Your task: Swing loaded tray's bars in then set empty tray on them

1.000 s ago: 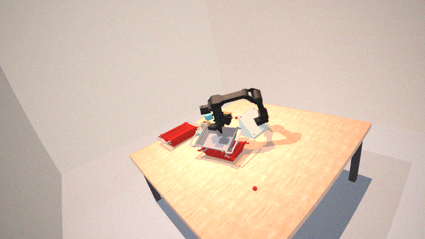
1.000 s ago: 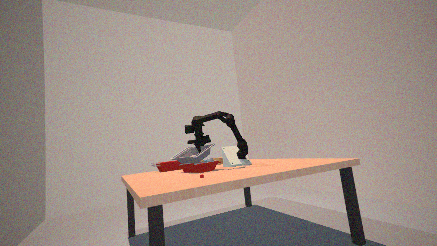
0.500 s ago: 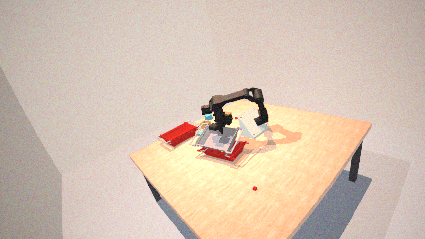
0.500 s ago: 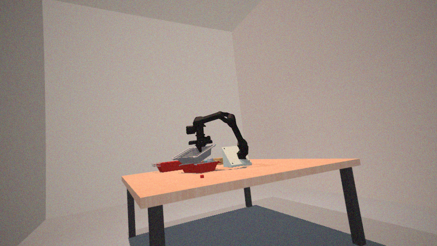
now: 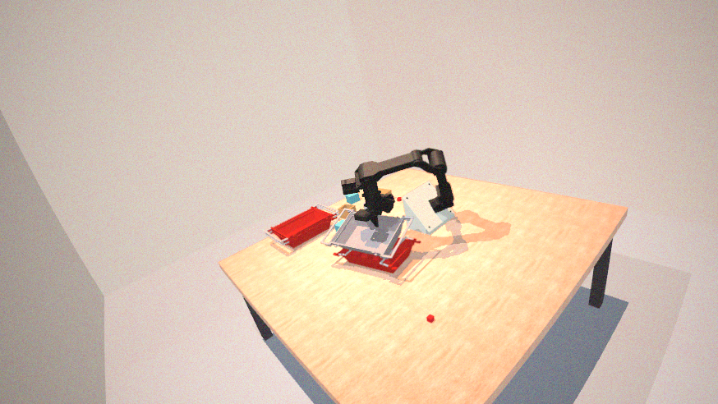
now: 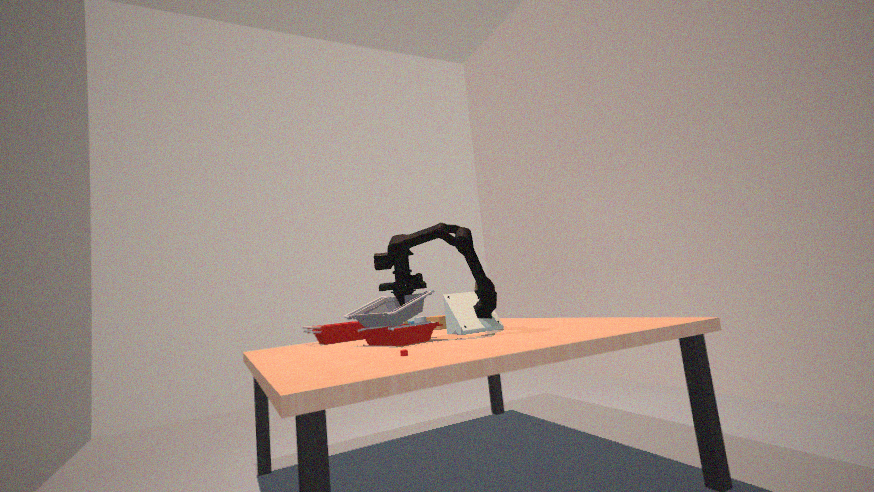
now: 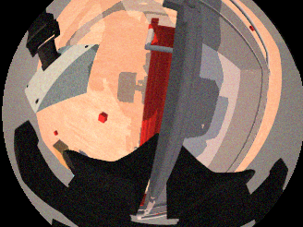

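My gripper (image 5: 375, 223) (image 6: 401, 302) (image 7: 163, 138) is shut on a side wall of the empty grey tray (image 5: 352, 238) (image 6: 382, 315) (image 7: 175, 106). The grey tray hangs tilted over the near red tray (image 5: 369, 261) (image 6: 400, 335) (image 7: 155, 92), its right end higher than its left in the exterior view. Its low part is at the red tray's top; whether they touch I cannot tell. One wire bar (image 7: 161, 48) of the red tray shows across its top in the wrist view. The load and the other bar are mostly hidden under the grey tray.
A second red tray (image 5: 304, 226) (image 6: 336, 333) stands to the left. A pale wedge (image 5: 421, 208) (image 6: 461, 312) (image 7: 60, 76) is by the arm's base. A cyan block (image 5: 352, 198) and a tan box (image 5: 347, 207) lie behind. A red cube (image 5: 430, 318) (image 6: 404, 352) lies in front.
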`<state>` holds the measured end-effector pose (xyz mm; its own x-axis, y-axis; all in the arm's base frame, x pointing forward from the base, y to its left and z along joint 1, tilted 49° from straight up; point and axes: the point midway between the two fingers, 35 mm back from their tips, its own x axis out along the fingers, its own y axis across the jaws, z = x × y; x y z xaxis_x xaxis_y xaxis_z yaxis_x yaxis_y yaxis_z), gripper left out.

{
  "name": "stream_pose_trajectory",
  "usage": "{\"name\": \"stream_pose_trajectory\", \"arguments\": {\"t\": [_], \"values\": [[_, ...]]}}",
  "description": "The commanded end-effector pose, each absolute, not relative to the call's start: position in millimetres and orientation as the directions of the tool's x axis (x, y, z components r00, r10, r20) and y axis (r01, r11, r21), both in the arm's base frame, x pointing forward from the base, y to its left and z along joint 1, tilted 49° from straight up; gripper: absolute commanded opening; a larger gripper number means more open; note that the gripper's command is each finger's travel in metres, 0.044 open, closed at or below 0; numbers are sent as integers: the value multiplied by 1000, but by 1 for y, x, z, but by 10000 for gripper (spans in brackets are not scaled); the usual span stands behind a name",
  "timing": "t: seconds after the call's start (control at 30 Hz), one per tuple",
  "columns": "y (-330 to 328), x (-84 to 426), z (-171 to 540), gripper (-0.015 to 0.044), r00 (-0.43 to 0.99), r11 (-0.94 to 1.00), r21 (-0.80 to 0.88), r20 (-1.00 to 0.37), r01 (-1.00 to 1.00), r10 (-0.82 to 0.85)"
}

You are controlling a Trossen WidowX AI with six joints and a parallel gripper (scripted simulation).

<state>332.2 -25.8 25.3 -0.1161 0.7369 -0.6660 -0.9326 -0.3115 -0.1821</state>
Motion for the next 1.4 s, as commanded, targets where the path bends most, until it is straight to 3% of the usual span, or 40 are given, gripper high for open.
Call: {"name": "stream_pose_trajectory", "arguments": {"t": [0.0, 1.37], "values": [[-23, 328, 24, 0, -133, -320, -168, -665, -932, 735], [-18, 322, 21, 0, -133, -320, -168, -665, -932, 735]]}}
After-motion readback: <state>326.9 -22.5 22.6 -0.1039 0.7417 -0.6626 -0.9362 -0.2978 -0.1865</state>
